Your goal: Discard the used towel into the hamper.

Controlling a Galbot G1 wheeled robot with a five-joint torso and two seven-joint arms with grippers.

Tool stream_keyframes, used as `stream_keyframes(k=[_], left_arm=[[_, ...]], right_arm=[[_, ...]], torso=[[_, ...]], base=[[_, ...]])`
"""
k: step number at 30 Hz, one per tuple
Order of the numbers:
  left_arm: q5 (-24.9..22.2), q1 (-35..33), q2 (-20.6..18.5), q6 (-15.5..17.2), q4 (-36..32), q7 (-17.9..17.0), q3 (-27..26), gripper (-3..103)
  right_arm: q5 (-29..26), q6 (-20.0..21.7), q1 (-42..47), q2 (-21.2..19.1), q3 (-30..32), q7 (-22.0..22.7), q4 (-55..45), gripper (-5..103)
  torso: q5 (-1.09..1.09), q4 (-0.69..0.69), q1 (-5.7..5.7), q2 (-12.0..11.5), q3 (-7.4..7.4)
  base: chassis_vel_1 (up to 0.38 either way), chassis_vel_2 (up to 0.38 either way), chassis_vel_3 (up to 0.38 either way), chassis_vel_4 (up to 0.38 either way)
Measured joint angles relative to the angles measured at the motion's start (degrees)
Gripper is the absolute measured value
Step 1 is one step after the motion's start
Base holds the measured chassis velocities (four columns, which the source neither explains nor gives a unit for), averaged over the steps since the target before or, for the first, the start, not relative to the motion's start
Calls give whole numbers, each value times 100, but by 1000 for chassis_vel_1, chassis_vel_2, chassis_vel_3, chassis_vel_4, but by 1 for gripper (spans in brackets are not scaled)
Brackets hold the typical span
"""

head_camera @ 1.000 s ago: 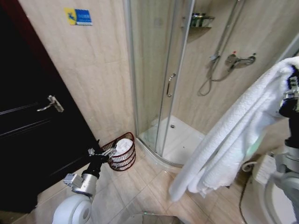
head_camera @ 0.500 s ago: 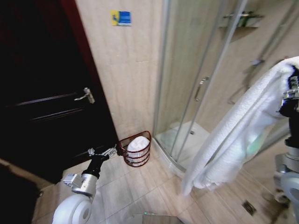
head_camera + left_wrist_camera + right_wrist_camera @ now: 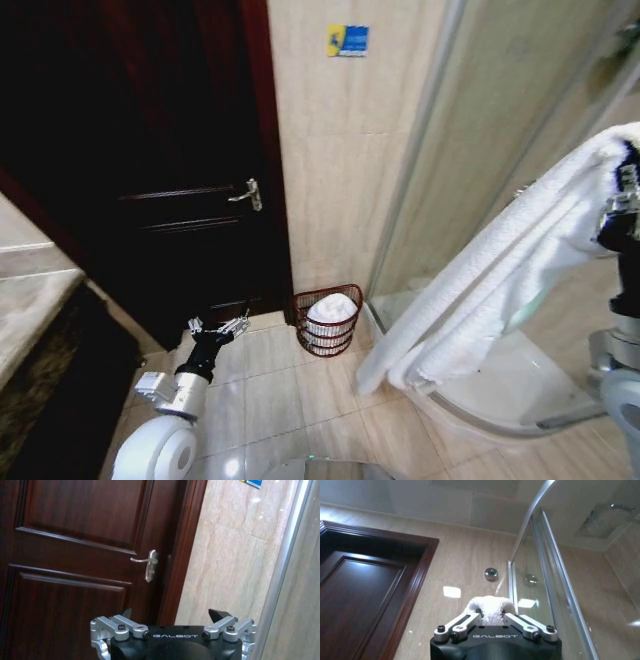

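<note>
Your right end effector point(image 3: 490, 618) grips the white towel point(image 3: 500, 290) up high. Your left end effector point(image 3: 218, 327) is open, low near the hamper point(image 3: 329, 321) by the door point(image 3: 150, 170).

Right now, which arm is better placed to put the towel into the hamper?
Right. Its end effector already grips the white towel. The left end effector hangs open and empty, left of the hamper.

Walls: beige tile point(image 3: 330, 150), blue sign point(image 3: 347, 40) fixed high | Door: dark wood point(image 3: 170, 170), lever handle point(image 3: 247, 194) | Floor: pale tiles point(image 3: 280, 390) | Shower: glass enclosure point(image 3: 480, 130)
</note>
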State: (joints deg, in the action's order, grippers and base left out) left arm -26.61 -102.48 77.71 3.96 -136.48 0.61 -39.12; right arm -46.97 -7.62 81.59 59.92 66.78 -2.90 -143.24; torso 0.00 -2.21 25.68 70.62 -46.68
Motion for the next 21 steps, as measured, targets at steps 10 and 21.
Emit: stream_keyframes(k=[10,21], left_arm=[[0,0,0,0,0,0,1,100],[0,0,-2,0,0,0,0,100]], right_arm=[[26,7,7,7,-1,-4,0,7],[-31,5,24,13,-9,-1,0,7]], torso=[[2,1,0,0,0],[-4,0,0,0,0]], base=[[37,25,-27,-25],[168,168,-161,-171]])
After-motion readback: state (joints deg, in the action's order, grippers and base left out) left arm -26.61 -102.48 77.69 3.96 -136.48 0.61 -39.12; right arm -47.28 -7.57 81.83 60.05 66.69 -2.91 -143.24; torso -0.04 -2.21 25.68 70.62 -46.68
